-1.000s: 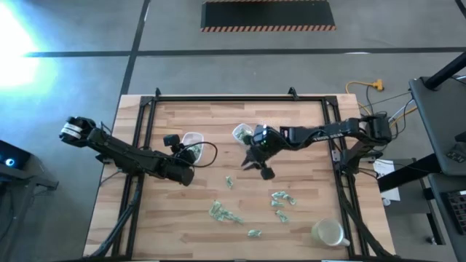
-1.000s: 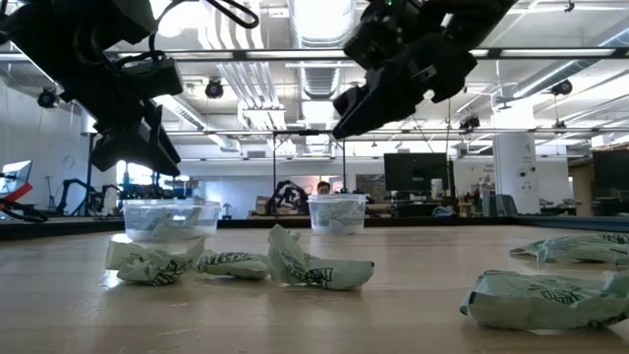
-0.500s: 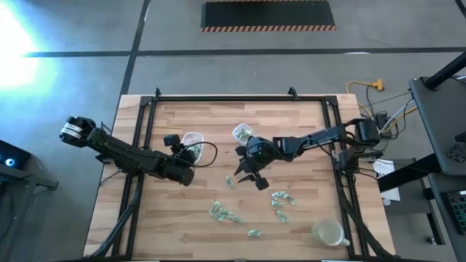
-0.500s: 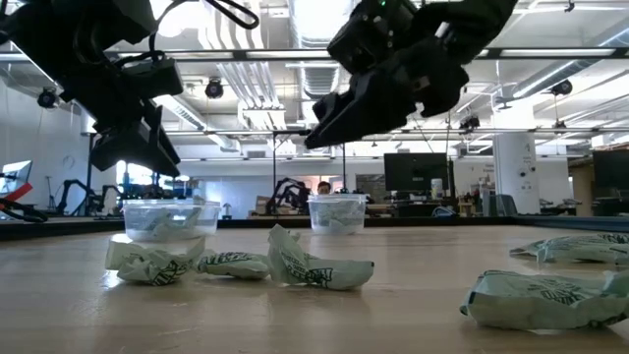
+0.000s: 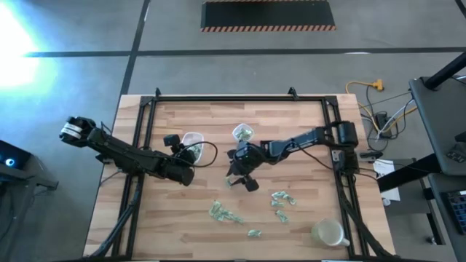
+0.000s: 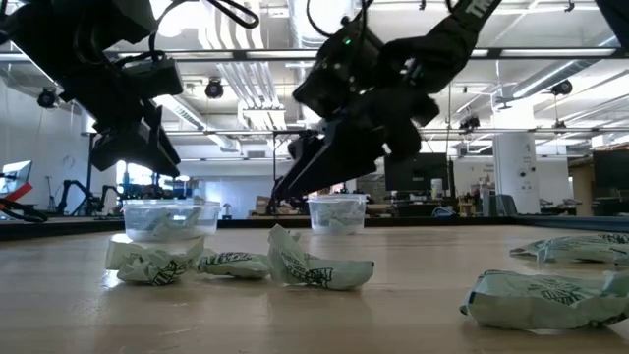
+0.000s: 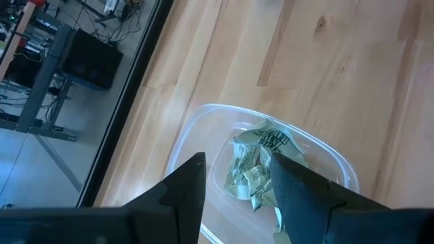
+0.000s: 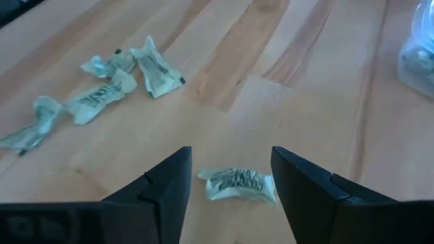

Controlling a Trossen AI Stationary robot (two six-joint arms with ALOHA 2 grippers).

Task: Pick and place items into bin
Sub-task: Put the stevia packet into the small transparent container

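Small pale green-and-white wrapped items lie scattered on the wooden table. One item (image 8: 239,184) lies just below my right gripper (image 8: 230,154), which is open with a finger on either side of it, touching nothing. In the high view that gripper (image 5: 235,177) is at mid-table over this item (image 5: 228,182). My left gripper (image 7: 237,166) hangs open over a clear bin (image 7: 203,122) that has several items (image 7: 258,163) in it. A second clear bin (image 5: 242,132) with items stands farther back.
More items lie near the front edge in loose groups (image 5: 222,213), (image 5: 280,198), and one alone (image 5: 253,233). A pale cup (image 5: 328,233) stands at the near right corner. A black metal frame (image 5: 240,98) runs round the table.
My right gripper has gone from beside the far bin toward the table's left and near edge, come down over a single item, and opened. My left gripper has kept still over its bin.
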